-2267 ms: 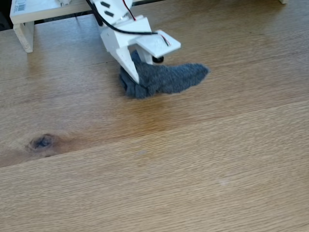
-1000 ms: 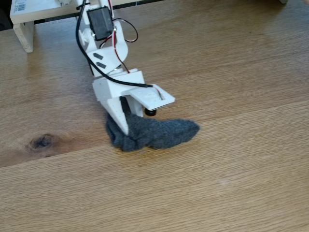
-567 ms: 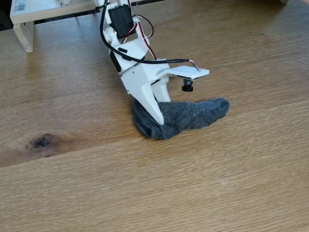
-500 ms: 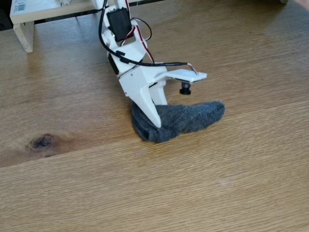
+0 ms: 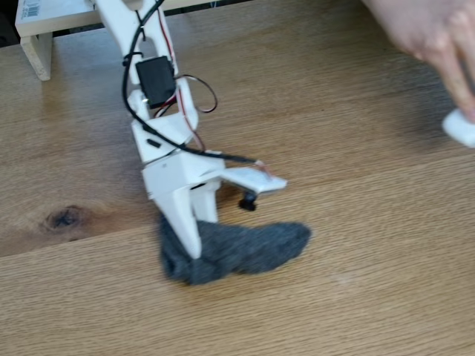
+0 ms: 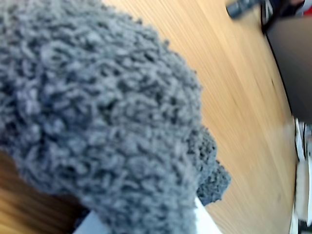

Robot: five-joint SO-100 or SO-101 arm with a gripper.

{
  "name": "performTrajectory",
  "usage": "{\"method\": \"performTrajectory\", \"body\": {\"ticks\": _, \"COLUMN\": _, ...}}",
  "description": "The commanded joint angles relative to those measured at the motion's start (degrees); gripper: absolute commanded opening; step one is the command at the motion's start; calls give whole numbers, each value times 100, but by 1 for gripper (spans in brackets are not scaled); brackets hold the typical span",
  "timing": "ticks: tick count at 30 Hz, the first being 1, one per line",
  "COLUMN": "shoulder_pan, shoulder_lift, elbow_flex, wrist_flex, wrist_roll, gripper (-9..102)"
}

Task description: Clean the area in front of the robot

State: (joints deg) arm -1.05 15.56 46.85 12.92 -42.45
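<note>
Where the fixed view looks down, the area, light oak with a dark knot at left, carries all items. Robot: white arm reaching from a shelf at top left. Cloth: grey, fuzzy, lying on the wood at lower centre. Gripper: fingers clamped onto the cloth's left end. Hand: top right, holding a small white object.

Open wood ahead; hand upper right.
</note>
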Motion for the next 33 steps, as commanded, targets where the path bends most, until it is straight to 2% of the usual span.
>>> {"method": "performTrajectory", "body": {"ticks": 1, "shoulder_pan": 932, "shoulder_lift": 272, "elbow_flex": -501, "wrist_flex": 413, "wrist_roll": -220, "gripper": 0}}
{"method": "performTrajectory", "body": {"ticks": 5, "shoulder_pan": 1257, "shoulder_lift": 624, "elbow_flex": -325, "wrist_flex": 1081, "wrist_roll": -281, "gripper": 0}}
{"method": "performTrajectory", "body": {"ticks": 9, "shoulder_pan": 1125, "shoulder_lift": 1248, "elbow_flex": -141, "wrist_flex": 2355, "wrist_roll": 413, "gripper": 0}}
{"method": "performTrajectory", "body": {"ticks": 14, "shoulder_pan": 185, "shoulder_lift": 2347, "elbow_flex": 229, "wrist_flex": 4034, "wrist_roll": 1635, "gripper": 0}}
{"method": "performTrajectory", "body": {"ticks": 17, "shoulder_pan": -519, "shoulder_lift": 2874, "elbow_flex": 527, "wrist_flex": 4403, "wrist_roll": 2127, "gripper": 0}}
{"method": "performTrajectory", "body": {"ticks": 20, "shoulder_pan": -1292, "shoulder_lift": 3401, "elbow_flex": 993, "wrist_flex": 4008, "wrist_roll": 2426, "gripper": 0}}
{"method": "performTrajectory", "body": {"ticks": 24, "shoulder_pan": -1591, "shoulder_lift": 3639, "elbow_flex": 1397, "wrist_flex": 3111, "wrist_roll": 2522, "gripper": 0}}
{"method": "performTrajectory", "body": {"ticks": 28, "shoulder_pan": -1283, "shoulder_lift": 3173, "elbow_flex": 1529, "wrist_flex": 2092, "wrist_roll": 2118, "gripper": 0}}
{"method": "performTrajectory", "body": {"ticks": 33, "shoulder_pan": -272, "shoulder_lift": 2285, "elbow_flex": 1600, "wrist_flex": 1099, "wrist_roll": 1028, "gripper": 0}}
